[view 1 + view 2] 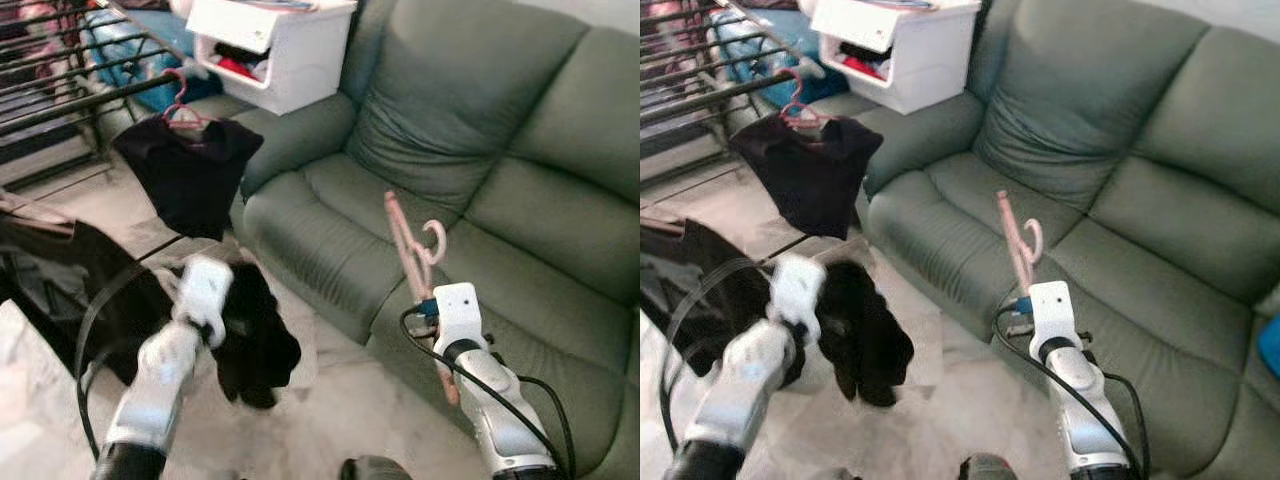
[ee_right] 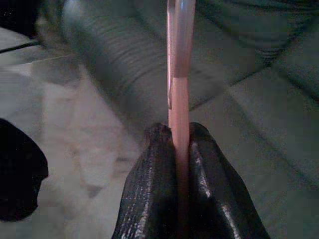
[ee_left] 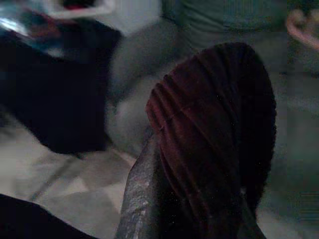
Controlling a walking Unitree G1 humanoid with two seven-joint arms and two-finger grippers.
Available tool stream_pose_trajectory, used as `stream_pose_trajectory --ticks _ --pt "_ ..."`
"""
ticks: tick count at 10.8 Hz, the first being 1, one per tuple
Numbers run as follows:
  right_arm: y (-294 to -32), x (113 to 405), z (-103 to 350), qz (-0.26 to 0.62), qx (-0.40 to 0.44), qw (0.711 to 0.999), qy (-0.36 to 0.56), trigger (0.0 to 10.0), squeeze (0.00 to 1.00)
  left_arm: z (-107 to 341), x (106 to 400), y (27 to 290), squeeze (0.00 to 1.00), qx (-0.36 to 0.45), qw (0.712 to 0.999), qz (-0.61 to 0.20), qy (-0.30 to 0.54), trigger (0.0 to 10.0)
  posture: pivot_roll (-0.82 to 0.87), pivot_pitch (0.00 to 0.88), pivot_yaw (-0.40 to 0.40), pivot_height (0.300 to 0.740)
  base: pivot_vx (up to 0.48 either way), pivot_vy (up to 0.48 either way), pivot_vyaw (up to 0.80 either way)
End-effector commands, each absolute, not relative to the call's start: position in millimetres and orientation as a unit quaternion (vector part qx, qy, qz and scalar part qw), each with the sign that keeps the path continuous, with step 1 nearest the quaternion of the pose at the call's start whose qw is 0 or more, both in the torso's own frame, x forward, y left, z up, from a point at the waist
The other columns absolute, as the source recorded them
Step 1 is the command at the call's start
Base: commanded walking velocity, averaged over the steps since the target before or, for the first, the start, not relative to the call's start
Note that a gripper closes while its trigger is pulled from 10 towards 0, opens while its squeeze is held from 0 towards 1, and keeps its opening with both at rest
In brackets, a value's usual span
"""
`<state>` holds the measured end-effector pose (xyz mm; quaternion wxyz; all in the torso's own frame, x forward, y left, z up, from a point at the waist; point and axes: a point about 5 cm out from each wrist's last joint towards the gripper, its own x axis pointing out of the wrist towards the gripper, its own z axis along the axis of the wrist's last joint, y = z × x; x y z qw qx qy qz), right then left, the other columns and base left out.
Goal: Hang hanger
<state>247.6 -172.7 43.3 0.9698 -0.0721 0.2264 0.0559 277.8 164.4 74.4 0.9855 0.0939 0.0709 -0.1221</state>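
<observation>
A pink plastic hanger [image 1: 408,248] stands nearly upright over the front of the sofa seat, its hook pointing up and right. My right gripper [image 2: 178,137] is shut on the hanger's bar [image 2: 178,74], with the black fingers [image 2: 149,189] pressed on either side. On the left, my left gripper [image 1: 222,318] is shut on a dark garment [image 1: 255,345] that hangs from it above the floor. In the left wrist view the dark cloth [image 3: 214,129] drapes over one finger [image 3: 142,199].
A green sofa [image 1: 480,150] takes up the right side. At the upper left, a drying rack [image 1: 70,80] carries a black garment [image 1: 190,175] on a pink hanger. A white cabinet [image 1: 270,45] stands behind it. More dark clothing [image 1: 60,270] lies at the left over pale floor.
</observation>
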Motion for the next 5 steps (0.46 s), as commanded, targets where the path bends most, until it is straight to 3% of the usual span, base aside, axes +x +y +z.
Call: stream_pose_trajectory --ticks 1,4,5 --pt "-167 248 51 0.085 -0.048 0.972 0.215 10.0 0.00 87 290 170 0.00 0.096 0.992 -0.075 0.040 10.0 -0.08 0.000 -0.052 0.740 0.000 0.000 0.00" --pt "-137 245 68 0.220 -0.014 0.959 0.179 10.0 0.00 110 318 162 0.00 0.125 0.989 -0.084 -0.006 10.0 -0.09 0.000 -0.040 0.740 0.000 0.000 0.00" --pt "-136 244 76 0.266 -0.011 0.949 0.172 10.0 0.00 119 328 158 0.00 0.171 0.980 -0.092 -0.037 10.0 -0.09 0.000 -0.031 0.740 0.000 0.000 0.00"
